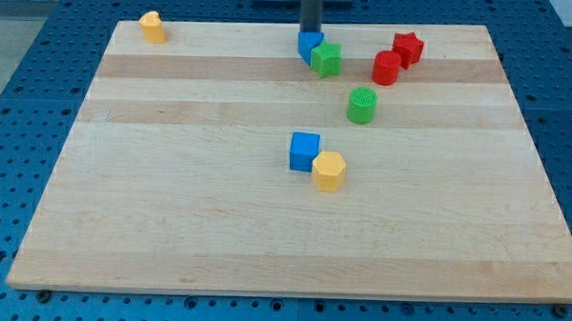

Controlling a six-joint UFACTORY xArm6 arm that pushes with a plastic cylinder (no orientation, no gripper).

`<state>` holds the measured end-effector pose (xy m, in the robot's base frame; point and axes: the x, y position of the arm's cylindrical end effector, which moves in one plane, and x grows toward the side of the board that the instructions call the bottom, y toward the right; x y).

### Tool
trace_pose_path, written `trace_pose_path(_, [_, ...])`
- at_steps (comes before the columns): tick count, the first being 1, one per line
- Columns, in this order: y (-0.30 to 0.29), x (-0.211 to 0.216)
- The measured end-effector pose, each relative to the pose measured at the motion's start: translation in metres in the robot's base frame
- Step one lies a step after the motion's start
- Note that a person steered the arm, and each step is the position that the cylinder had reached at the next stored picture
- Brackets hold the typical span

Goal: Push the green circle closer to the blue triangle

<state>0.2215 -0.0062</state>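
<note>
The green circle (pixel 362 104), a ribbed cylinder, stands right of the board's centre. The blue triangle (pixel 310 44) sits near the view's top edge of the board, up and to the left of the circle. A green star (pixel 326 59) touches the triangle's lower right side. My tip (pixel 310 32) comes down from the view's top, right behind the blue triangle and touching or nearly touching it. The tip is well apart from the green circle.
A red circle (pixel 386 68) and a red star (pixel 407 47) sit up and to the right of the green circle. A blue cube (pixel 304 151) and a yellow hexagon (pixel 329 171) touch near the centre. A yellow block (pixel 152 27) is at the top left of the wooden board (pixel 169 223).
</note>
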Motion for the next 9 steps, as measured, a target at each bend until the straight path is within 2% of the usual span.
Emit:
trace_pose_path(1, [-0.056,0.004])
trace_pose_path(2, [-0.069,0.035])
trace_pose_path(4, [-0.002,0.121])
trace_pose_path(6, [0.015,0.189])
trace_pose_path(7, [0.076,0.201])
trace_pose_path(8, [0.141,0.193])
trace_pose_path(9, [0.136,0.160])
